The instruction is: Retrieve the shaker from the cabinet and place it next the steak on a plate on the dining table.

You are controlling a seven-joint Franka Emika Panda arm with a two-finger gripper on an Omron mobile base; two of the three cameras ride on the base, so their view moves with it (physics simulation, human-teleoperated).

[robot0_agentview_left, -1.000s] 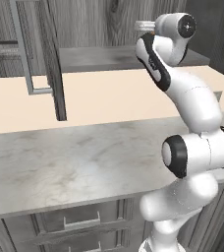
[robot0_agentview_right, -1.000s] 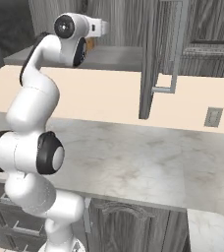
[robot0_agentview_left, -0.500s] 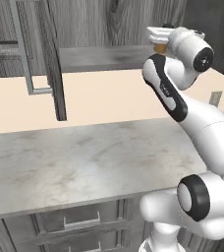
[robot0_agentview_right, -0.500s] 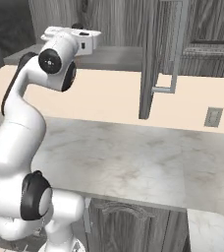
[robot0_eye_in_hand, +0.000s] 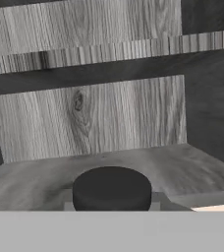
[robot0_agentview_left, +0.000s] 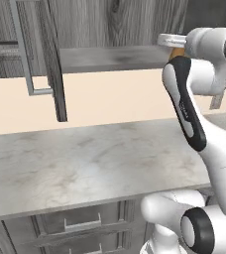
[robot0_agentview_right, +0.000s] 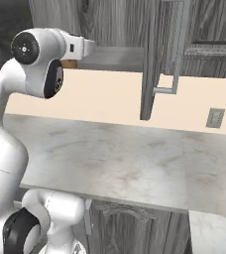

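The shaker's dark round cap (robot0_eye_in_hand: 112,189) sits low in the hand view, between the fingertips of my gripper (robot0_eye_in_hand: 112,203), which is shut on the shaker. A sliver of its orange-brown body shows under the white hand in the left base view (robot0_agentview_left: 177,51) and in the right base view (robot0_agentview_right: 69,63). The hand holds it at the front edge of the cabinet's grey shelf (robot0_agentview_left: 110,57), at the end away from the open door (robot0_agentview_left: 50,64). The steak, the plate and the dining table are out of view.
The cabinet door with its silver bar handle (robot0_agentview_left: 23,54) hangs open over a marbled counter (robot0_agentview_left: 85,163) along the beige wall. Dark base cabinets with drawers (robot0_agentview_left: 85,228) stand below. A wall socket (robot0_agentview_right: 214,118) is beyond the door.
The arm has swung away from the door side, and the hand has drawn back and slightly down along the shelf's front with the shaker still gripped. The cabinet and counter have not shifted.
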